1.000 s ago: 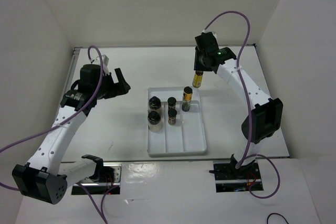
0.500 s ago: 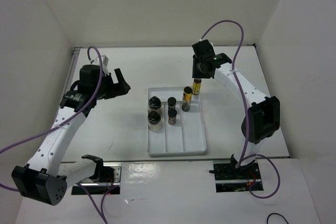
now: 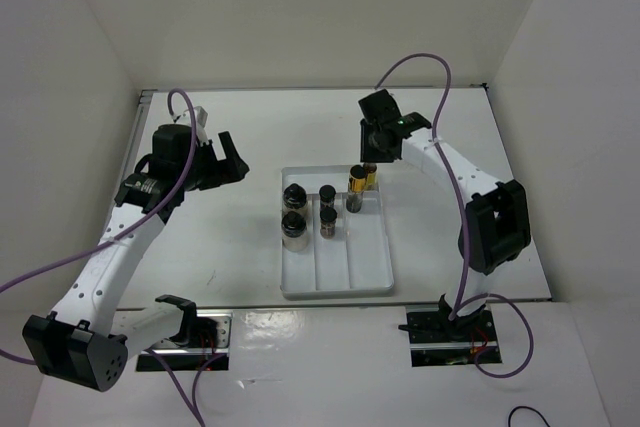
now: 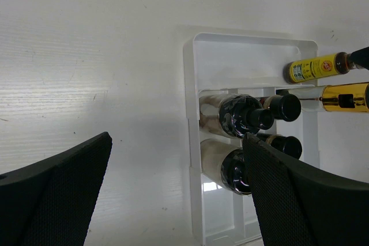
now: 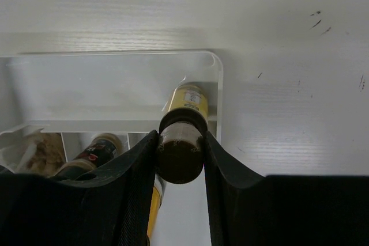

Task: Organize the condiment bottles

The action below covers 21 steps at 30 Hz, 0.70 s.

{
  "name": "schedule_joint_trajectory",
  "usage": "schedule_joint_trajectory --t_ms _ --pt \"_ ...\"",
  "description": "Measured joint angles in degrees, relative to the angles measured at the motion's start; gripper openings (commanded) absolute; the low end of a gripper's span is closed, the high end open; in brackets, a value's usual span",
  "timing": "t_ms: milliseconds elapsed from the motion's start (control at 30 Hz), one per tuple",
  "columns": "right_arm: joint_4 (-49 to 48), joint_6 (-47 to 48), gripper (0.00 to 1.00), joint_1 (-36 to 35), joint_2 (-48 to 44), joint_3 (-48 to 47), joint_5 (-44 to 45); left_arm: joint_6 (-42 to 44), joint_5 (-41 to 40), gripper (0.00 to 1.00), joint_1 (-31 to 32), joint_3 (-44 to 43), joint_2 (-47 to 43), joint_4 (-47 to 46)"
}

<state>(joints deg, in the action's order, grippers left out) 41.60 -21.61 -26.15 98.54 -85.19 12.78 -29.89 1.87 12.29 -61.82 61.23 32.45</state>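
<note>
White tray (image 3: 362,259), glossy white tabletop (image 3: 230,247) with faint dark scuffs, yellow-amber bottle (image 3: 371,178) with bright yellow label, amber-gold bottle (image 3: 356,189), two dark brown bottles (image 3: 327,197), squat jars (image 3: 293,230) pale under black caps, white arms (image 3: 105,267) with black joints, purple cables (image 3: 418,55).

A white four-compartment tray (image 3: 352,265) sits on a white table (image 3: 235,247) between white walls (image 3: 300,17).
</note>
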Motion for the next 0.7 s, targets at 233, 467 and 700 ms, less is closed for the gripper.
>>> schedule_joint_trajectory --t_ms 233,467,700 --pt "-1.51 -0.22 0.12 -0.44 0.50 1.14 0.22 0.02 0.07 1.00 0.00 0.00 0.00 -0.04" --pt "-2.08 -0.46 0.48 -0.52 0.50 1.33 0.31 0.02 0.57 1.00 0.00 0.00 0.00 -0.13" --pt "-1.99 -1.29 0.77 -0.61 0.70 1.22 0.55 0.02 0.66 1.00 0.00 0.00 0.00 -0.13"
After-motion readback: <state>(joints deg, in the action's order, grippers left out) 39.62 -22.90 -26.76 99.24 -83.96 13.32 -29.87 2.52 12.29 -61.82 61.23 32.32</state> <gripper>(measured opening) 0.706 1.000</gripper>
